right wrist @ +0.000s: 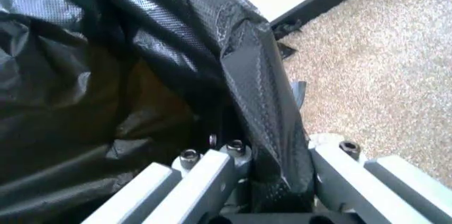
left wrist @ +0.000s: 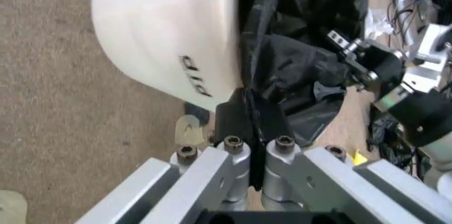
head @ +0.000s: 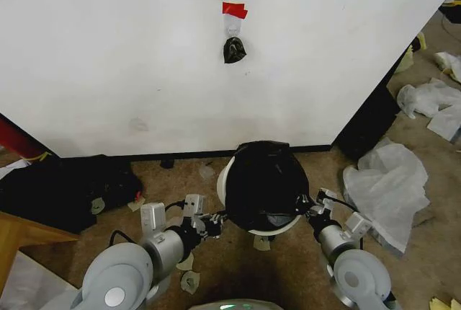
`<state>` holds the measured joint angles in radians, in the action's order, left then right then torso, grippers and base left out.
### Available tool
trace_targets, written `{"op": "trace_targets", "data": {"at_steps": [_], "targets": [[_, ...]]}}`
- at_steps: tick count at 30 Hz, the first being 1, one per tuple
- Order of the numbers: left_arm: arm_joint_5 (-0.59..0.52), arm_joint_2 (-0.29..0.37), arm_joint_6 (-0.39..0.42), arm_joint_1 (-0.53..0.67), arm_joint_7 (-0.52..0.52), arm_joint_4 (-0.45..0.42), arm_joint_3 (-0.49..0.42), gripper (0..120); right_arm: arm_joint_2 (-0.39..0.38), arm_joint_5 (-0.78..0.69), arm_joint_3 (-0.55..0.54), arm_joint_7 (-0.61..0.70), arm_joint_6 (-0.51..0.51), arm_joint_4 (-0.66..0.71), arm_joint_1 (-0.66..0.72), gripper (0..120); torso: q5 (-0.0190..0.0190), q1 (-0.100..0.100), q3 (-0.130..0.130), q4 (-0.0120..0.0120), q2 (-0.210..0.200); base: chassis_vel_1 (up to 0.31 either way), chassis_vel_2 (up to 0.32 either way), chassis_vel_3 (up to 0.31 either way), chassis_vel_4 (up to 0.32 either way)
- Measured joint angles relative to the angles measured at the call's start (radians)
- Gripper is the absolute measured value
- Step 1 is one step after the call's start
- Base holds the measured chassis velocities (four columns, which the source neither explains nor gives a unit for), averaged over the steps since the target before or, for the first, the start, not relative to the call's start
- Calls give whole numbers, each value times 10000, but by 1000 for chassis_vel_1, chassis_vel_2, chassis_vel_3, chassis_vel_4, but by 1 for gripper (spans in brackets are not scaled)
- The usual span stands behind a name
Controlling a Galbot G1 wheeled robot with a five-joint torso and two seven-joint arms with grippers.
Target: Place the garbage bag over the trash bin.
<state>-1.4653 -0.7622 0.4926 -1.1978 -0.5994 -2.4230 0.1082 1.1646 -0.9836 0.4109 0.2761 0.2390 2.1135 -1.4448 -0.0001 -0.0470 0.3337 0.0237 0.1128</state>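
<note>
Trash bin (head: 253, 225) stands on carpet floor (head: 288, 267) near the white wall (head: 144, 50), with the black garbage bag (head: 263, 180) draped over its top, white rim exposed low at the front. Left end effector (left wrist: 253, 123) sits against the bin's left side, fingers closed, pinching a fold of bag at the rim. Right end effector (head: 311, 205) at the bin's right side, fingers clamped on a bag fold (right wrist: 272, 128); the bin lies between the two.

Silver-grey rounded arms (head: 122, 270) carry black cables, with flat metal claw bars (hex screws on top).
</note>
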Motion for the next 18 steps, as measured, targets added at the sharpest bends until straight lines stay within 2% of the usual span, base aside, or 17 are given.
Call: {"op": "trace_targets", "data": {"at_steps": [18], "targets": [[-97,169,114,-275,-80,-628,173,0,-74,-206,41,421,-8,-497,461,0,2,0,0,-1,0,0,0,0,0]]}}
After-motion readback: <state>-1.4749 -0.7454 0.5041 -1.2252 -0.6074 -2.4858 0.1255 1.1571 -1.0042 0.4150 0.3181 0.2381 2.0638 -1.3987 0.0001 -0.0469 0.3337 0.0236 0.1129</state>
